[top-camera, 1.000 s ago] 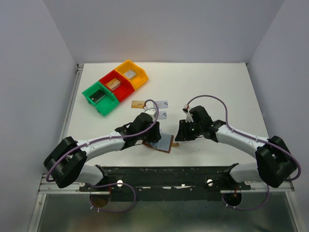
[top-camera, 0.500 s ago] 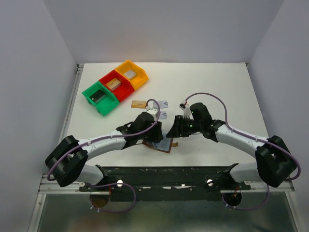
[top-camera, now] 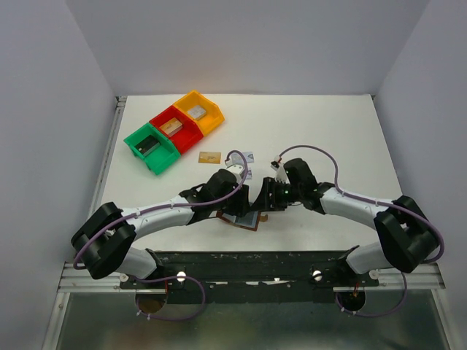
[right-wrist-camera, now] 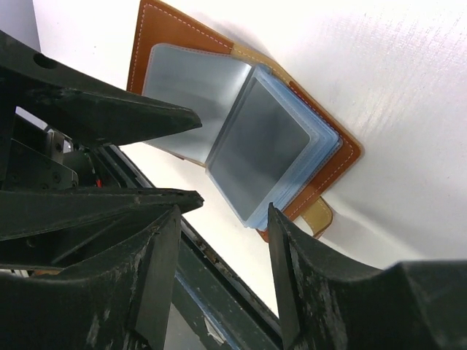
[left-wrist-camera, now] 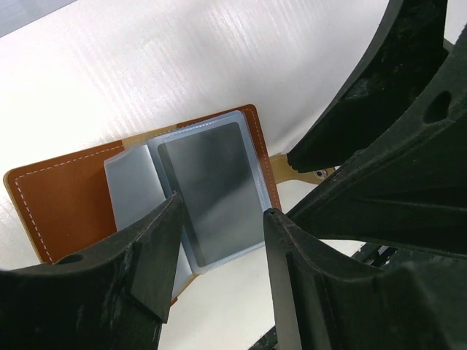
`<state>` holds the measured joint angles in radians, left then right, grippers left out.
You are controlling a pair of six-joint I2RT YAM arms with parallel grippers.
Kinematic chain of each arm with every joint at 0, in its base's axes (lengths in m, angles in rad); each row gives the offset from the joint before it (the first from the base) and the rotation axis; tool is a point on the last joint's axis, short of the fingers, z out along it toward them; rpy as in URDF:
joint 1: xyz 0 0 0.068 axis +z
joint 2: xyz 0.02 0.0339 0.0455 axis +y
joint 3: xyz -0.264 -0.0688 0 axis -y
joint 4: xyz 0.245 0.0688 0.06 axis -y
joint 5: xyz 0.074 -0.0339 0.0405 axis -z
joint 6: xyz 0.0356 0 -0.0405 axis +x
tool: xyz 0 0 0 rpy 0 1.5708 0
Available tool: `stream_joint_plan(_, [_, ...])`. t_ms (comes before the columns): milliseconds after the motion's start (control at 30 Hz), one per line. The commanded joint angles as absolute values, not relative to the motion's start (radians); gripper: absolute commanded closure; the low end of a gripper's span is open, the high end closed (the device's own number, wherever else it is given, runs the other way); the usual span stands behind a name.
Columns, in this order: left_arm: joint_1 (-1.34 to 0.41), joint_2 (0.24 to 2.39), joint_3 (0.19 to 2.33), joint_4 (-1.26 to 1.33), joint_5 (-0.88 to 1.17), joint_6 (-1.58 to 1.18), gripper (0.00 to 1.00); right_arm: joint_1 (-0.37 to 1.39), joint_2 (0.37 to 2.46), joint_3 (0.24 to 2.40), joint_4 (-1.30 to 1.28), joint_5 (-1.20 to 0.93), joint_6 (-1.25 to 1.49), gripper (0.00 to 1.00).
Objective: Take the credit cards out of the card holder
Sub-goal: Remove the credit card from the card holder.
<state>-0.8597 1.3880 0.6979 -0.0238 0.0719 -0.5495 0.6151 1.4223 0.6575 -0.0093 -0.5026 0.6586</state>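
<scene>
Your table (top-camera: 328,131) is matte white with a faint ribbed grain. The left arm (top-camera: 164,213) and right arm (top-camera: 357,205), black joints on white links, bend inward and meet over its near middle. At the far left, three boxy plastic bins (top-camera: 175,130), green, red and yellow, sit touching in a diagonal row.

The holder (left-wrist-camera: 66,197) lies open and flat under both wrists. It is smooth brown leather with pale stitching round its rounded corners. Its clear, glossy sleeves (right-wrist-camera: 190,87) fan from the spine, and a dark card (right-wrist-camera: 259,157) fills the top one.

Your left gripper (left-wrist-camera: 219,219) and right gripper (right-wrist-camera: 222,219) both have their blunt black jaws apart above that sleeve, clamped on nothing.

A gold-tan card (top-camera: 209,157) and a silvery card (top-camera: 248,156) lie flat just beyond the arms. A small tan tab (right-wrist-camera: 317,217) sticks out from the holder's edge.
</scene>
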Motion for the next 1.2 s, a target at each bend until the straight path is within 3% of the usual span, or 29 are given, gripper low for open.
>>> stream_joint_plan(0, [-0.865,1.394,0.696,-0.005,0.052,-0.548,0.40,0.621,1.431,0.643,0.028,-0.499,0.673,0.42])
stream_joint_plan(367, [-0.865,1.391,0.657,-0.005,0.031,-0.546,0.39,0.618,1.502,0.652,-0.058,-0.425,0.632,0.50])
stream_joint_plan(800, [-0.865,1.413,0.629,0.028,0.018,-0.566,0.40,0.620,1.445,0.670,-0.244,-0.253,0.531,0.44])
stream_joint_plan(1000, [-0.865,1.422,0.621,0.040,0.023,-0.572,0.40,0.618,1.431,0.649,-0.244,-0.299,0.519,0.44])
stream_joint_plan(1167, [-0.865,1.428,0.629,0.041,0.035,-0.574,0.40,0.617,1.494,0.657,-0.201,-0.383,0.535,0.65])
